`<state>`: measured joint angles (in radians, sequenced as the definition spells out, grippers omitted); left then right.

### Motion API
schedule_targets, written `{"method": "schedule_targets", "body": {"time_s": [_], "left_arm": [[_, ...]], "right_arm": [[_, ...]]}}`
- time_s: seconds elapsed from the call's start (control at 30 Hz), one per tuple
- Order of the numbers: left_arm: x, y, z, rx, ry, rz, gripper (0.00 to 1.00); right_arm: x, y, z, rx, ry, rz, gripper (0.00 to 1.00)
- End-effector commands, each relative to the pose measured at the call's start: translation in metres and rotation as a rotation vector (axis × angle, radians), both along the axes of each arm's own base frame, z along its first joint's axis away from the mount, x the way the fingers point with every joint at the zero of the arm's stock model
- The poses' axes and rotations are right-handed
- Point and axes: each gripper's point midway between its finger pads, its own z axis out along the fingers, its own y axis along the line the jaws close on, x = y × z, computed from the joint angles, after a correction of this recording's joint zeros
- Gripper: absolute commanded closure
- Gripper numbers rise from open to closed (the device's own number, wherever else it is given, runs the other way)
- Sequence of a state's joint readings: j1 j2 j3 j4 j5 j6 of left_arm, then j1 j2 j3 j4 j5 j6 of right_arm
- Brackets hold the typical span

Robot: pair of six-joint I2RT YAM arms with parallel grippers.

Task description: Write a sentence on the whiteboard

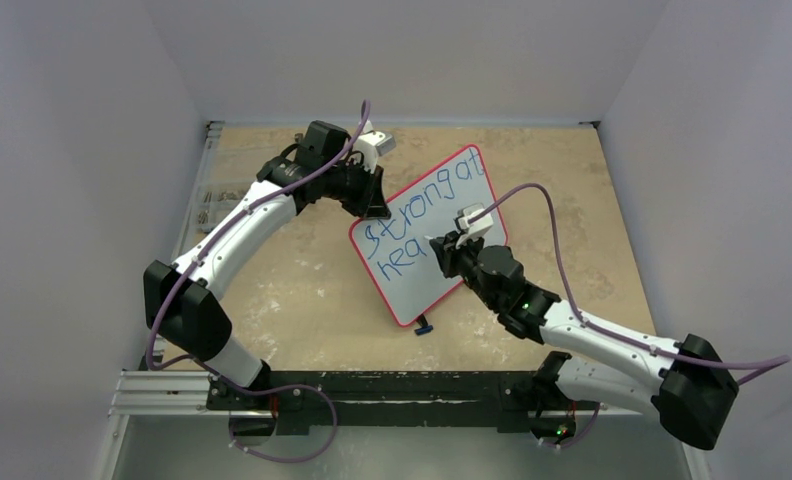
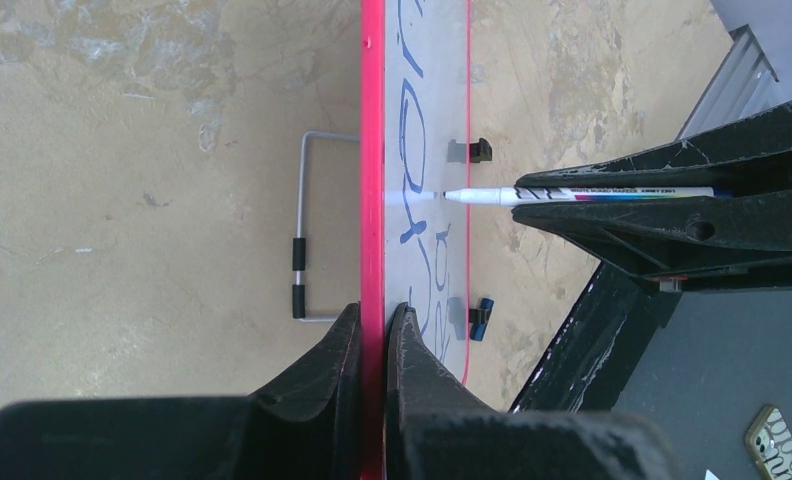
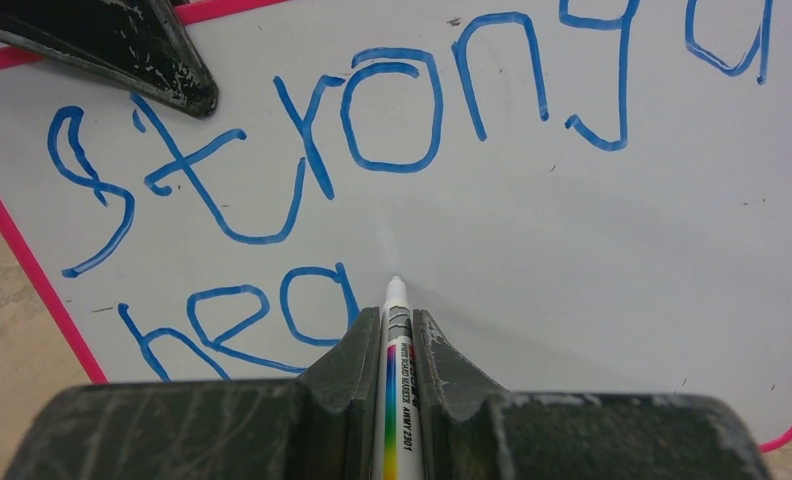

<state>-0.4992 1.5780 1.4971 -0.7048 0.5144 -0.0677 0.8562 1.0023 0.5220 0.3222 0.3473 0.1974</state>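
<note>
On the whiteboard (image 1: pixel 404 292), "strong at hea" is written; the ending is judged unwritten. It is pinched by the left end effector (image 2: pixel 374 315), a marker (image 3: pixel 400 392) by the right end effector (image 3: pixel 397 318).

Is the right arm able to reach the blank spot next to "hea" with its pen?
Probably yes. The right gripper holds the marker with its tip beside those letters, bare whiteboard lies ahead, nothing blocks it.

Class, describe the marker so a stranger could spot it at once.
Find the pink-framed whiteboard on the tan table. The right gripper holds a slim white marker to its face, just after the blue "hea". Only it bears a rainbow stripe.
</note>
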Motion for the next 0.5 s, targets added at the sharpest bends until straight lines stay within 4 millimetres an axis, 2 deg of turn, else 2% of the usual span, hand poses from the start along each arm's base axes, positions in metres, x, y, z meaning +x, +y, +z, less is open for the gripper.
{"method": "schedule_targets", "body": {"time_s": [0.0,0.47], "left_arm": [[-0.007,0.026,-0.031,0.187,0.003,0.010,1.00],[-0.007,0.027,-0.031,0.191,0.002,0.014,1.00]], "right_arm": [[0.006,0.009,0.025,0.055,-0.056,0.018,1.00],[0.014,0.019,0.042,0.069,-0.094,0.027,1.00]]}}
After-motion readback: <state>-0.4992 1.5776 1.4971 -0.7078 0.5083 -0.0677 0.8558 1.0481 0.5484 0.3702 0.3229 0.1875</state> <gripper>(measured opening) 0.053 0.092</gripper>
